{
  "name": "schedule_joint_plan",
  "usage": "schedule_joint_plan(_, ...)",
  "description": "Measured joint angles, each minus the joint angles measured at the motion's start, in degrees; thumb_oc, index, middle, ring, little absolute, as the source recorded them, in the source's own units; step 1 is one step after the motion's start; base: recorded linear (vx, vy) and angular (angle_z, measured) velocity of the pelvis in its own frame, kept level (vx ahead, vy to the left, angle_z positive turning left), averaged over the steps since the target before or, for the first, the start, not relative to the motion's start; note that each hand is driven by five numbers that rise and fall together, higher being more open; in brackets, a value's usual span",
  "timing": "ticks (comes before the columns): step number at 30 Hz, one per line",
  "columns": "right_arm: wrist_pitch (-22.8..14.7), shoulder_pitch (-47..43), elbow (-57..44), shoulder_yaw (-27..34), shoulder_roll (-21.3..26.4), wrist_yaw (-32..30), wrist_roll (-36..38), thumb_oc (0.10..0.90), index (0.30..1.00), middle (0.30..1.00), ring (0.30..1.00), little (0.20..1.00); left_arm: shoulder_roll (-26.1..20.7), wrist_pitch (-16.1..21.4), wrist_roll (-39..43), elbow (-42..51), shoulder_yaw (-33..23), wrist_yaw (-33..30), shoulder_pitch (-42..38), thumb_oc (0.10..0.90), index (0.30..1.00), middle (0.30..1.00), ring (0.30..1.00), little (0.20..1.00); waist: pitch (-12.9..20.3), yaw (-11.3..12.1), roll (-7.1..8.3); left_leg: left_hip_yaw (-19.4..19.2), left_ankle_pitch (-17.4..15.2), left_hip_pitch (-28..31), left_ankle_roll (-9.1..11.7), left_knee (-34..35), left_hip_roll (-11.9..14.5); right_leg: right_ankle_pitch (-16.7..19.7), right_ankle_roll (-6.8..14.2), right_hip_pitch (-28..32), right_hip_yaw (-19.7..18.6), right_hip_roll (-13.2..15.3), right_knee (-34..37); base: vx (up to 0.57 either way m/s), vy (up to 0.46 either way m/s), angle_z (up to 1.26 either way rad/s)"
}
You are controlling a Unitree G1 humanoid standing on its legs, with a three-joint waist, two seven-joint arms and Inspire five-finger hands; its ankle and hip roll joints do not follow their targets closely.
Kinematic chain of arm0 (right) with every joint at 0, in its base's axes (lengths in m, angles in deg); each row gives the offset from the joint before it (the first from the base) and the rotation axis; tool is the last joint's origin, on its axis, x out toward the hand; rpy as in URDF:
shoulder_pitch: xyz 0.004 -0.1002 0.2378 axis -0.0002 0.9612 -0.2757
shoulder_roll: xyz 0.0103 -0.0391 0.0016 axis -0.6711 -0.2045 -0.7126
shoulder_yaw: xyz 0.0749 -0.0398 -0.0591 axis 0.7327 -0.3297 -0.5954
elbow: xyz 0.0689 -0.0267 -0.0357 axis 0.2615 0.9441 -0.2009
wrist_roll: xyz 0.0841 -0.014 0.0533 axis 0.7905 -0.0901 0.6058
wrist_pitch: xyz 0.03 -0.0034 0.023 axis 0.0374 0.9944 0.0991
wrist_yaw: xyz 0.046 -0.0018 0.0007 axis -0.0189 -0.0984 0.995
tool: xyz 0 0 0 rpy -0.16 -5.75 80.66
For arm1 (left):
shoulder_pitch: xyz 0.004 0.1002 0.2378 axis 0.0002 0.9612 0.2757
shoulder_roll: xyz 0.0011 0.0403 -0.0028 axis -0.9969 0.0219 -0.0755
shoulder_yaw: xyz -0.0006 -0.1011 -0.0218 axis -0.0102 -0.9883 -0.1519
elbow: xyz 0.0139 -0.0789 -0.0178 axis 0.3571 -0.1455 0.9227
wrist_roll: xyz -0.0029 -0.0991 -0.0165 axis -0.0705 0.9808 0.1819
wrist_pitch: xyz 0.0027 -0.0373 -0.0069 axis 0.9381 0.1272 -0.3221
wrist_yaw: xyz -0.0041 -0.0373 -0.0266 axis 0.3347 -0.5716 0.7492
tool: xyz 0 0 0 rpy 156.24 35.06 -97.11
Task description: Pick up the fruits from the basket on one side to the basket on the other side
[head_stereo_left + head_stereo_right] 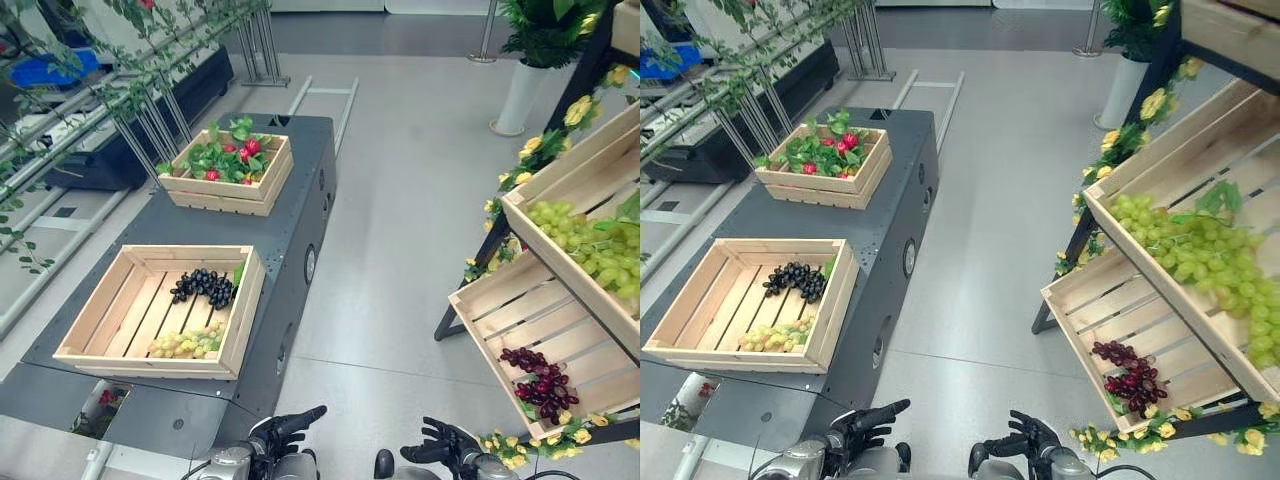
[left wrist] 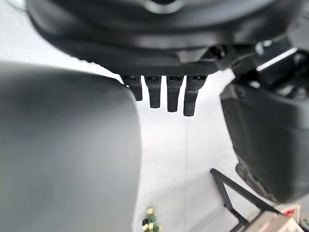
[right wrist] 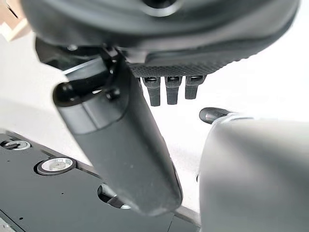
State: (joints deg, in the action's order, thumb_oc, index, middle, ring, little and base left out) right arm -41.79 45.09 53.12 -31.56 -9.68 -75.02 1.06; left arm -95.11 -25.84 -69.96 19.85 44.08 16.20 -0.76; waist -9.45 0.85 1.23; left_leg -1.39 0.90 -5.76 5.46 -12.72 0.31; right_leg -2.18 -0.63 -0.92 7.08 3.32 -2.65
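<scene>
Left eye: left hand (image 1: 285, 430) and right hand (image 1: 445, 444) low, fingers relaxed, empty, dark grapes (image 1: 204, 286) in crate (image 1: 245, 305) on surface (image 1: 300, 170), right eye: red grapes (image 1: 1130, 377) in shelf crate (image 1: 1070, 330), green grapes (image 1: 1200, 255) cut off at edge, wrist views: fingers (image 2: 170, 94) straight, floor blurred.

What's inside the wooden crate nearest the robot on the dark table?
The near crate holds a bunch of dark grapes and a bunch of green grapes on bare slats. Its near wall hides the ends of the slats behind it.
</scene>
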Motion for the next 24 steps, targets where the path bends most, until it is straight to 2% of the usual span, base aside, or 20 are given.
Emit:
schedule_joint_plan(2,0.0,0.5,0.6,0.0,-0.2,0.1,-0.1,0.8,0.9,0.9,0.9,0.9,0.6,0.5,0.0,-0.2,0.0,0.4,-0.3,0.8,0.9,0.9,0.9,0.9,-0.1,0.0,-0.14,-2.6,0.2,0.2,0.0,7.2,0.2,0.3,-0.5,0.3,0.4,-0.6,1.7,0.22,0.126,0.18)
schedule_joint_plan(4,-0.1,0.6,1.0,0.0,-0.2,0.1,-0.1,0.8,0.9,0.9,0.9,0.9,0.5,1.6,0.0,-0.3,-0.1,-0.1,-0.3,0.8,0.9,0.9,0.9,0.9,-0.4,0.4,-0.63,-4.8,0.6,-0.6,0.8,11.6,2.3,0.5,-0.7,1.1,2.1,-1.5,2.6,0.31,0.211,0.28)
schedule_joint_plan(6,-0.4,0.9,1.0,0.1,0.0,0.1,-0.1,0.8,0.9,0.9,0.9,0.9,0.5,2.4,0.0,-0.9,-0.7,-0.5,-0.4,0.8,0.9,0.9,0.9,0.9,-0.5,0.7,-1.0,-7.4,1.2,-1.2,1.6,13.1,4.2,0.5,-0.7,2.0,4.0,-1.7,3.0,0.37,0.313,0.23)
schedule_joint_plan(7,-0.6,1.1,1.0,0.1,-0.1,0.1,-0.1,0.8,0.9,0.9,0.9,0.9,0.5,2.7,0.0,-1.4,-2.0,-0.6,-0.2,0.8,0.9,0.9,0.9,0.9,-0.6,0.8,-0.92,-9.0,1.0,-0.9,1.3,12.9,4.9,0.5,-0.7,2.6,4.8,-1.3,2.9,0.28,0.292,0.06)
schedule_joint_plan(8,-0.8,1.2,1.0,0.2,-0.1,0.1,0.0,0.8,0.9,0.9,0.9,0.9,0.5,2.7,0.0,-1.8,-2.2,-0.6,-0.1,0.8,0.9,0.9,0.9,0.9,-0.5,0.9,-0.88,-8.9,0.9,-0.7,1.2,12.5,5.0,0.4,-0.7,2.8,4.8,-1.1,2.9,0.34,0.344,-0.05)
schedule_joint_plan(9,-1.5,1.2,1.1,0.2,-0.1,0.1,0.0,0.8,0.9,0.9,0.9,0.9,0.6,2.7,0.0,-2.1,-2.7,-0.5,0.0,0.8,0.9,0.9,0.9,0.9,-0.5,1.2,-0.94,-8.4,0.4,-0.2,0.3,10.7,4.8,0.2,-0.3,3.0,4.8,-0.5,2.7,0.28,0.254,-0.16)
schedule_joint_plan(10,-2.0,1.3,1.1,0.2,0.0,0.1,0.0,0.8,0.9,0.9,0.9,0.9,0.7,2.6,0.0,-2.1,-2.9,-0.4,0.2,0.8,0.9,0.9,0.9,0.9,-0.1,1.2,-1.74,-8.3,-0.2,0.2,-0.1,10.1,4.8,0.0,0.3,3.2,4.7,-0.3,2.3,0.4,0.377,-0.17)
schedule_joint_plan(11,-2.3,1.5,1.1,0.3,-0.1,0.2,0.0,0.8,0.9,0.9,0.9,0.9,0.9,2.6,0.0,-2.2,-3.0,-0.5,0.6,0.8,0.9,0.9,0.9,0.9,0.2,1.1,-2.04,-8.1,1.1,1.4,-2.7,11.3,4.2,-0.3,1.6,3.6,4.6,0.1,2.5,0.46,0.452,-0.2)
schedule_joint_plan(12,-2.3,2.0,1.1,0.3,-0.6,0.2,-0.2,0.8,0.9,0.9,0.9,0.9,1.0,2.4,0.0,-2.2,-3.4,-0.4,1.3,0.8,0.9,0.9,0.9,0.9,0.3,1.4,-1.3,-8.1,1.8,2.7,-4.3,12.6,2.6,-0.8,2.4,4.3,4.5,1.6,2.3,0.41,0.423,-0.11)
schedule_joint_plan(13,-2.3,2.4,0.9,0.5,-0.7,0.2,-0.2,0.8,0.9,0.9,0.9,0.9,1.0,2.3,0.0,-1.9,-3.4,-0.4,1.7,0.8,0.9,0.9,0.9,0.9,0.5,1.4,-1.26,-8.3,2.8,3.4,-6.0,13.0,2.2,-0.7,2.7,4.7,4.7,1.9,2.1,0.32,0.389,-0.01)
schedule_joint_plan(14,-2.3,3.2,0.8,0.8,-1.2,0.5,-0.2,0.8,0.9,0.9,0.9,0.9,0.3,2.0,-0.1,-0.7,-3.4,-0.6,2.5,0.8,0.9,0.9,0.9,0.9,1.1,1.5,-0.17,-8.1,3.3,4.0,-8.5,13.9,0.5,-1.9,4.7,5.0,5.0,3.7,0.8,0.23,0.309,0.14)
schedule_joint_plan(15,-2.4,3.5,0.8,0.8,-1.5,0.5,-0.2,0.8,0.9,0.9,0.9,0.9,0.0,2.0,-0.1,-0.5,-3.3,-0.6,2.7,0.8,0.9,0.9,0.9,0.9,1.6,1.4,0.1,-8.2,3.2,4.6,-8.8,14.3,-0.2,-2.6,5.5,4.6,5.1,4.4,-0.1,0.23,0.332,0.18)
schedule_joint_plan(16,-2.3,3.5,0.6,1.1,-1.9,0.5,-0.2,0.8,0.9,0.9,0.9,0.9,-0.3,2.0,-0.1,-0.5,-3.2,-1.1,2.8,0.8,0.9,0.9,0.9,0.9,1.9,1.8,0.82,-7.7,2.6,5.1,-9.7,15.0,-1.4,-2.6,6.7,4.1,5.1,5.5,-3.0,0.2,0.308,0.16)
schedule_joint_plan(19,-2.3,2.8,-1.6,1.8,-2.0,0.5,-0.2,0.8,0.9,0.9,0.9,0.9,-0.7,1.4,-0.1,-0.8,-2.9,-1.7,2.5,0.8,0.9,0.9,0.9,0.9,2.3,1.9,-0.18,-6.5,2.7,7.0,-11.4,16.7,-2.2,-4.0,7.2,-1.9,6.2,7.8,-17.9,0.2,0.307,0.31)
schedule_joint_plan(20,-2.3,2.7,-2.8,1.8,-2.2,0.5,-0.2,0.8,0.9,0.9,0.9,0.9,-1.0,1.3,0.0,-0.7,-2.6,-1.7,2.4,0.8,0.9,0.9,0.9,0.9,2.4,1.9,-0.12,-5.5,2.5,7.8,-11.9,16.7,-3.0,-3.8,7.4,-4.0,6.1,9.3,-24.0,0.14,0.184,0.44)
schedule_joint_plan(21,-2.3,2.6,-3.2,1.8,-2.3,0.5,-0.1,0.8,0.9,0.9,0.9,0.9,-1.2,1.3,0.0,-0.6,-2.4,-1.8,2.4,0.8,0.9,0.9,0.9,0.9,2.4,2.1,-0.03,-5.0,2.3,8.1,-12.2,16.7,-3.4,-3.7,7.6,-4.9,6.0,10.1,-26.5,0.13,0.158,0.44)
schedule_joint_plan(22,-2.3,2.3,-4.1,1.6,-2.2,0.4,-0.2,0.8,0.9,0.9,0.9,0.9,-1.5,1.0,0.0,0.0,-1.8,-2.1,2.4,0.8,0.9,0.9,0.9,0.9,2.3,3.0,-0.1,-3.8,2.1,9.3,-13.0,17.1,-4.1,-2.7,8.9,-7.4,5.6,11.6,-32.3,0.12,0.105,0.35)
schedule_joint_plan(23,-2.3,2.1,-4.6,1.7,-2.1,0.4,-0.2,0.8,0.9,0.9,0.9,0.9,-1.8,0.7,0.0,0.3,-1.4,-2.3,2.4,0.8,0.9,0.9,0.9,0.9,2.3,3.2,-0.3,-3.3,2.0,9.7,-13.1,17.2,-4.1,-3.3,8.6,-8.7,5.6,11.8,-34.4,0.12,0.041,0.46)
schedule_joint_plan(24,-2.4,1.8,-5.3,1.5,-2.1,0.5,-0.2,0.8,0.9,0.9,0.9,0.9,-2.4,0.7,0.7,1.1,-1.0,-2.5,2.3,0.8,0.9,0.9,0.9,0.9,2.4,3.5,-0.46,-2.1,1.7,9.9,-13.5,17.3,-4.0,-3.3,8.6,-9.9,5.7,11.0,-33.3,0.14,-0.007,0.5)
